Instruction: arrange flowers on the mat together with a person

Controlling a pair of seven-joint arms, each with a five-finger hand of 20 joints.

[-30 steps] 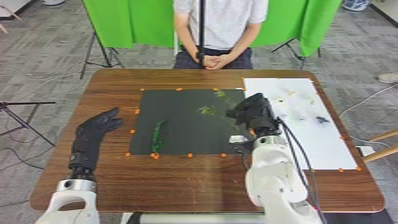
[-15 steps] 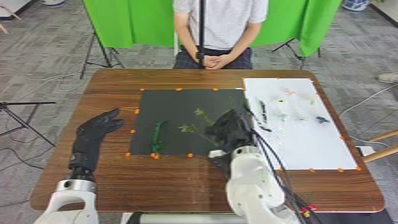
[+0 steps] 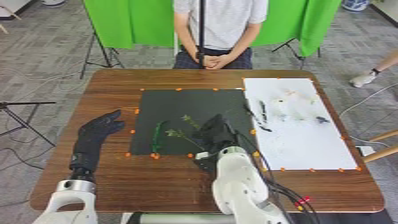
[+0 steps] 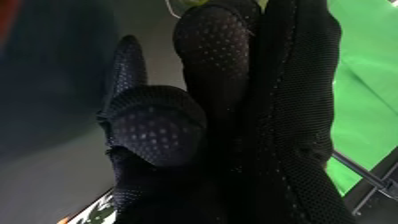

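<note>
R hand (image 3: 215, 134), pinched narrow on the thin sprig (image 3: 176, 134), has swung L from the dark mat's (image 3: 169, 102) R edge to over its near-R part, bringing the sprig's tips approx. mid-mat, closer to the green leaf (image 3: 158, 136) on the mat's L side. Prob. at placing step: lower & release w/o nudging the leaf; L hand (image 3: 99, 127) relaxed, slightly open, just off mat's L edge.

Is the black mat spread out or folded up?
Spread out: the mat lies flat, with straight edges and orange tabs along them.
</note>
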